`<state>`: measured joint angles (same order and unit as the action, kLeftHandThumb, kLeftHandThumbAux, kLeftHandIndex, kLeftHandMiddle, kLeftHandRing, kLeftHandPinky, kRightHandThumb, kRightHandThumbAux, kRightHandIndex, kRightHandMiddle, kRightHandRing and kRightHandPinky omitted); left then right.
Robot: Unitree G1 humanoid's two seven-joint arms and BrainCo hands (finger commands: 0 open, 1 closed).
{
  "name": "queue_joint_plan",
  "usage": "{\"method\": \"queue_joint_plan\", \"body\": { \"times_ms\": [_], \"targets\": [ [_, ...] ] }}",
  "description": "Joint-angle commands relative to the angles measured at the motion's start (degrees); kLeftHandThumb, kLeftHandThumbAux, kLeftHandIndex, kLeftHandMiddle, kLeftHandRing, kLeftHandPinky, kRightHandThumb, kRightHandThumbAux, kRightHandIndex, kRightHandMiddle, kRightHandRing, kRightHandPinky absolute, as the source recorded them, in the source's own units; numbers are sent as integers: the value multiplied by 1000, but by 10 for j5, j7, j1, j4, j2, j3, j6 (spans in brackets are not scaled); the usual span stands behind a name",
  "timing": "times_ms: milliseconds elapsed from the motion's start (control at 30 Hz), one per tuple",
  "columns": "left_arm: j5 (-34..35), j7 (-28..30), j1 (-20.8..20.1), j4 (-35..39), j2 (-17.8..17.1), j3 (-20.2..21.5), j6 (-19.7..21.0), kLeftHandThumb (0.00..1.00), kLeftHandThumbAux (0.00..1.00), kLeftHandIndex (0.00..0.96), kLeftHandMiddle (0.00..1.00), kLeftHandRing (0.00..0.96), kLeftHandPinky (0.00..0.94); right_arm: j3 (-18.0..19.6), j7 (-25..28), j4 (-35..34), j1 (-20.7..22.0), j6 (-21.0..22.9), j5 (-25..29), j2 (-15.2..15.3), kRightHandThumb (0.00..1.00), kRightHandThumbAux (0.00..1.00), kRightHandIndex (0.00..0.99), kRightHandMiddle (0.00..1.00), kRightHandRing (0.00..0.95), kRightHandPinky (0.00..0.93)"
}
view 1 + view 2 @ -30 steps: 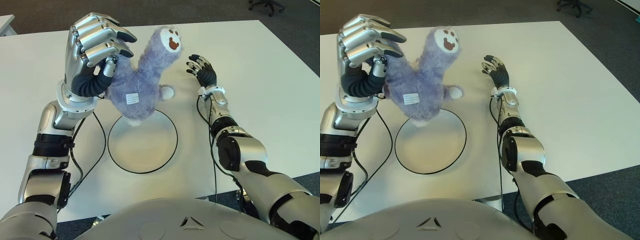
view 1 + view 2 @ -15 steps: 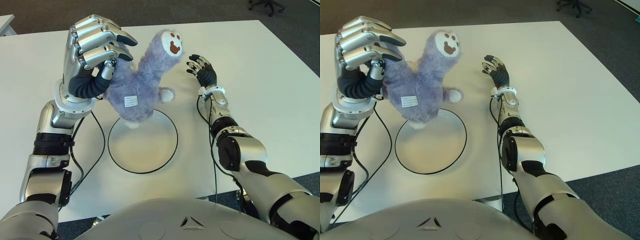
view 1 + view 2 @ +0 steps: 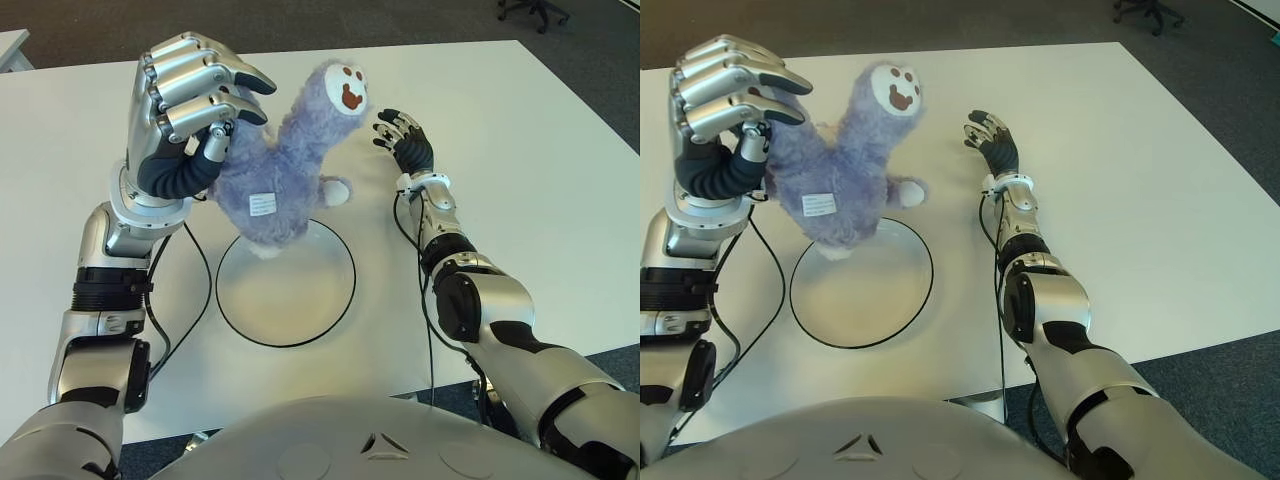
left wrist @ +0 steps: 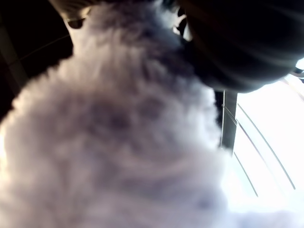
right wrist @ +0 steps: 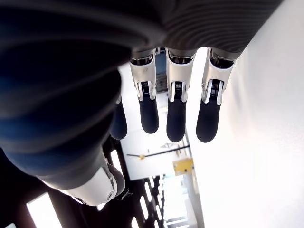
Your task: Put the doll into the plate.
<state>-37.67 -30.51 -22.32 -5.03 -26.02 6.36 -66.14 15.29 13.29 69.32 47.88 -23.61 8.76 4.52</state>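
One fuzzy lavender doll [image 3: 285, 165] hangs over the round, black-rimmed plate [image 3: 340, 302], gripped by the left hand [image 3: 185, 105]; beyond the plate, the right hand [image 3: 405, 140] lies open-fingered.

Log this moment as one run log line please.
left hand: shut on doll | doll: above plate far rim | right hand: open, idle right of doll

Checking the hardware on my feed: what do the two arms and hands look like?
Both arms are silver metal shells with black joints. The left hand has silver finger segments, dark fingertips and a black ribbed thumb base. The right hand shows black fingers with silver knuckles. A thin black cable loops beside each forearm.
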Motion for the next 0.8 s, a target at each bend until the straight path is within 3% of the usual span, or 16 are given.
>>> {"method": "queue_joint_plan", "body": {
  "times_ms": [33, 800],
  "targets": [
    [6, 10, 3, 0, 7, 9, -3, 943, 657, 484, 411, 453, 370, 3, 0, 18, -21, 16, 3, -6, 494, 793, 233, 205, 230, 293],
    [12, 30, 4, 5, 19, 19, -8, 943, 657, 484, 411, 453, 370, 3, 1, 16, -23, 15, 3, -5, 494, 793, 233, 205, 230, 293]
  ]
}}
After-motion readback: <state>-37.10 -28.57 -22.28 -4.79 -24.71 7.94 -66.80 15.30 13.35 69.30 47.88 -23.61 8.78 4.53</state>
